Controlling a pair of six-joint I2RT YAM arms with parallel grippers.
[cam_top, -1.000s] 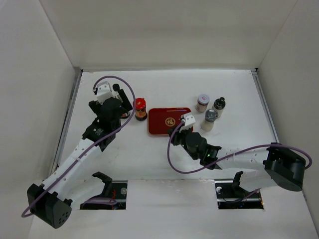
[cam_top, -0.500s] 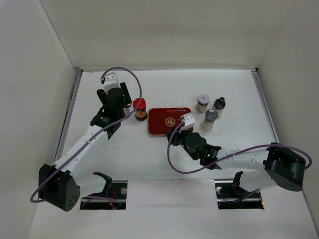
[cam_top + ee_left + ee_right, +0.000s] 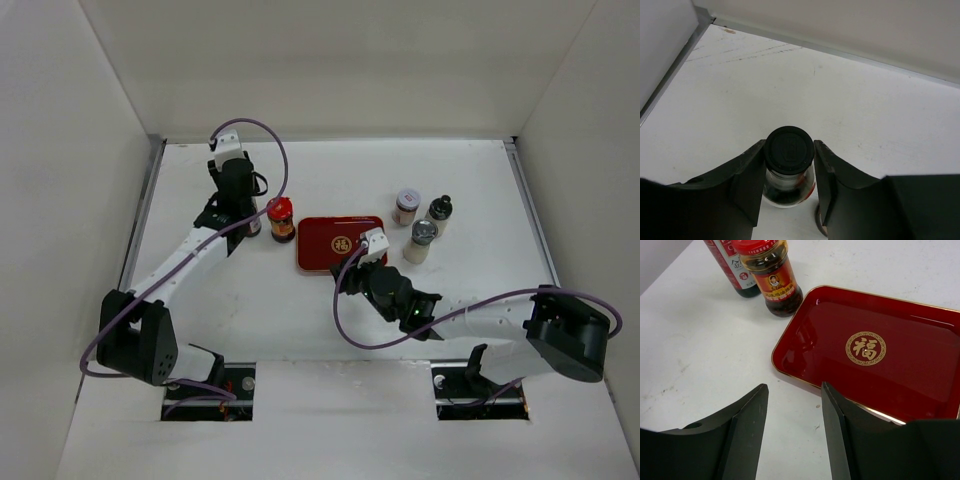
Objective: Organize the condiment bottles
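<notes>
left hand (image 3: 789, 146) straddles tall slim bottle (image 3: 789, 156) cap, grip unclear | right hand (image 3: 793, 390) released | risk: cap-high hold topples bottle onto red-capped jar (image 3: 282, 219)

Bright even light, soft faint shadows, sheen on red tray (image 3: 900, 390), near fingers (image 3: 740, 200) dark and blurred

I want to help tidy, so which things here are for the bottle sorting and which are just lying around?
For the job: tall black-capped bottle, red-capped jar, grey-capped shaker, dark-knobbed bottle, pinkish-lidded jar.
Just lying about: red tray with gold emblem.
</notes>
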